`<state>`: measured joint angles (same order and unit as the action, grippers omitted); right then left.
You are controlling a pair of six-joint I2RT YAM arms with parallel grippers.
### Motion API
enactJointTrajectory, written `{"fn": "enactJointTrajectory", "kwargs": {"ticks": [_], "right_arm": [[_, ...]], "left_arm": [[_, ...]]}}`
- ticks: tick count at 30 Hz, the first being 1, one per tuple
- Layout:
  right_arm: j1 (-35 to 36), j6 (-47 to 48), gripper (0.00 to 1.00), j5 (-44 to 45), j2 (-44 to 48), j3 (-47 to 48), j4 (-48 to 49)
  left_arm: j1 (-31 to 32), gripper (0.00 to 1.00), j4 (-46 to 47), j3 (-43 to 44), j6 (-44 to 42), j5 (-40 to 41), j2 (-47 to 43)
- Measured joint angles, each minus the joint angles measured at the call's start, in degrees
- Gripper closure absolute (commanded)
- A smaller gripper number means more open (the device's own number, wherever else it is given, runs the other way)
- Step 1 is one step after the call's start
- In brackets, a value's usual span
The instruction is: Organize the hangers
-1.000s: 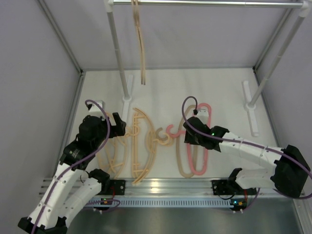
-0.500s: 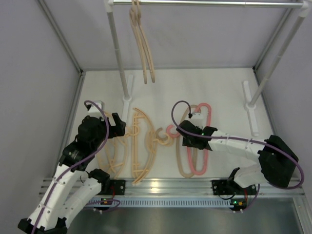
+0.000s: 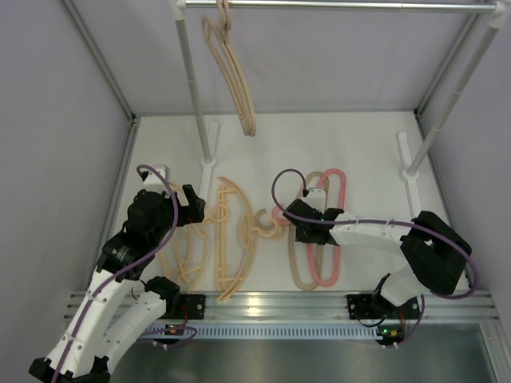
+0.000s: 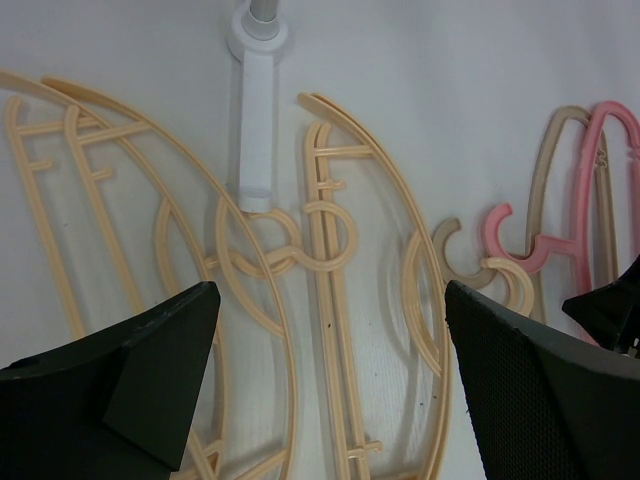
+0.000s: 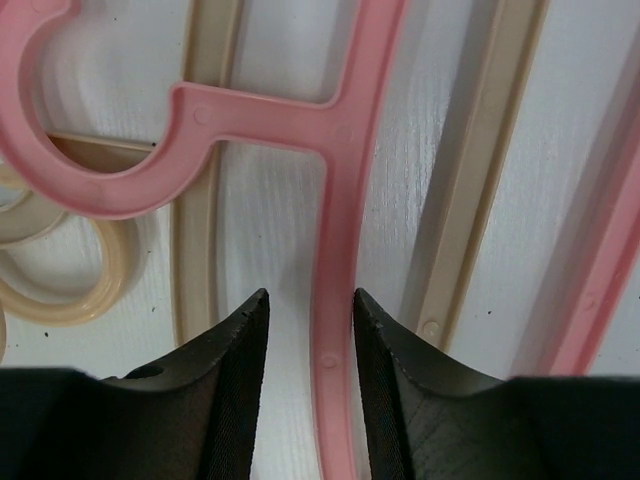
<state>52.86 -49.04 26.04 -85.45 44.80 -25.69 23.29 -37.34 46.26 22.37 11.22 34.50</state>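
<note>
Barely started by the look of it: only a plain beige plastic hanger (image 3: pixel 239 88) (maybe two, hard to tell) hangs off the silver metal rail (image 3: pixel 335 5) at the top of the frame. The rest lie flat on the white desk (image 3: pixel 359 152): peach-tan crossbar hangers (image 3: pixel 231 247) lower left, a pink plastic hanger (image 5: pixel 335 200) and a tan hanger (image 3: pixel 297 275) just right of centre. The right tool (image 5: pixel 310 310) straddles the pink one's arm with a gap showing, so it's not clamped yet. The left tool (image 4: pixel 330 310) gapes wide, holding nothing
</note>
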Motion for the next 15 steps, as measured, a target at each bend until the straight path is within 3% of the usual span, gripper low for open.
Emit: {"fn": "enactJointTrajectory", "kwargs": {"ticks": [9, 13, 15], "right_arm": [[0.0, -0.2, 0.75, -0.5, 0.3, -2.9, 3.6], [-0.1, -0.6, 0.94, -0.5, 1.5, -4.1, 4.4], [-0.1, -0.9, 0.98, -0.9, 2.5, -4.7, 4.3]], "left_arm": [[0.0, 0.02, 0.0, 0.0, 0.0, 0.2, 0.0], [0.0, 0.02, 0.0, 0.0, 0.0, 0.2, 0.0], [0.0, 0.02, 0.0, 0.0, 0.0, 0.2, 0.0]]}}
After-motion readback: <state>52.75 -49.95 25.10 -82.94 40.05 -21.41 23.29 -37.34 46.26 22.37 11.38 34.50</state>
